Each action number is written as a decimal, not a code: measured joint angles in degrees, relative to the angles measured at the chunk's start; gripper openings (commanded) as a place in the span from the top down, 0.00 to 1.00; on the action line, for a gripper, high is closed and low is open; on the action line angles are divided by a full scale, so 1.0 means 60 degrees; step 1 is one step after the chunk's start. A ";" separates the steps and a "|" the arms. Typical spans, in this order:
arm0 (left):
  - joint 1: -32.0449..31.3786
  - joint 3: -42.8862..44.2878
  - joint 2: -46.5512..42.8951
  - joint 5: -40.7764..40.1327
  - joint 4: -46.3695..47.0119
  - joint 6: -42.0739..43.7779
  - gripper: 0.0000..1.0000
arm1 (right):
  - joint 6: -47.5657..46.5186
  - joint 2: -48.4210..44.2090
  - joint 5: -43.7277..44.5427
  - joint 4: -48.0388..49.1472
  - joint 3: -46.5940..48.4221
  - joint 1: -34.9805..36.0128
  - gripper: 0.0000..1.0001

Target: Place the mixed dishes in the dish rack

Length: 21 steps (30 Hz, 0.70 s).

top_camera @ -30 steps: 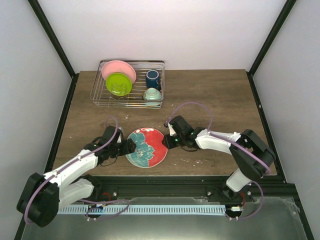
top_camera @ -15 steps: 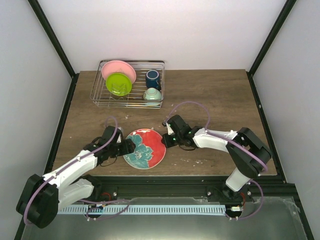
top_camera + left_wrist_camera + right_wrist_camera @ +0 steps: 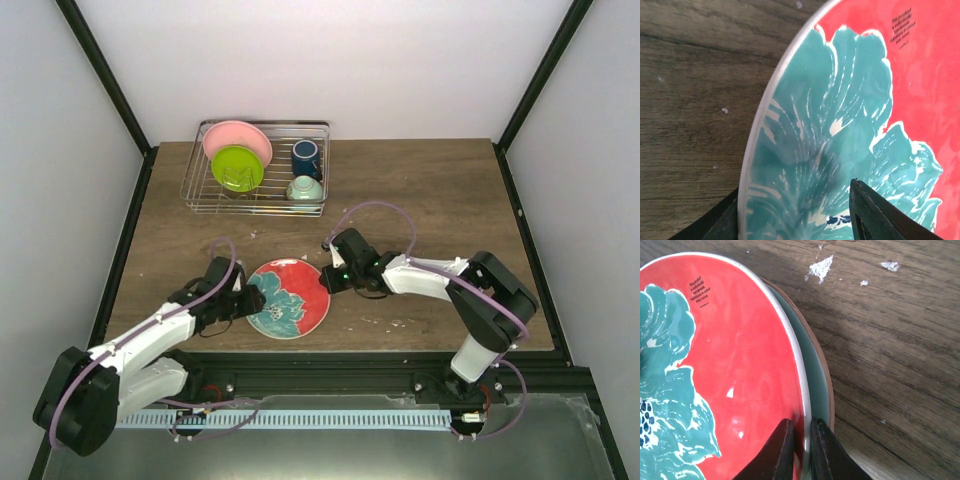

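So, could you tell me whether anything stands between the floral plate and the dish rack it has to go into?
Nothing visible does: only bare table lies between the floral plate and the rack. Inside the rack, the pink plate and green plate stand on the left side, the cup and bowl on the right.

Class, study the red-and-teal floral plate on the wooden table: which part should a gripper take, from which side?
The thin rim of the red-and-teal floral plate, approached low from the side, one finger above, one below: it lies nearly flat and is too wide to span. The right gripper pinches its right edge.
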 measured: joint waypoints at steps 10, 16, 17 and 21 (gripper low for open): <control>0.0146 -0.0226 -0.0193 0.0353 0.0350 -0.0590 0.84 | -0.0022 0.0113 0.0251 0.0018 0.0113 -0.0076 0.90; 0.0113 -0.0076 -0.0295 0.0288 0.0131 -0.0579 1.00 | -0.0036 0.0135 0.0339 0.0033 0.0113 -0.0076 0.90; 0.0102 -0.0055 -0.0346 0.0273 0.0058 -0.0579 1.00 | -0.0036 0.0142 0.0342 0.0040 0.0117 -0.0076 0.90; 0.0040 -0.0004 -0.0798 0.0109 -0.0364 -0.0510 1.00 | -0.0044 0.0215 0.0208 0.0142 0.0127 -0.0058 0.89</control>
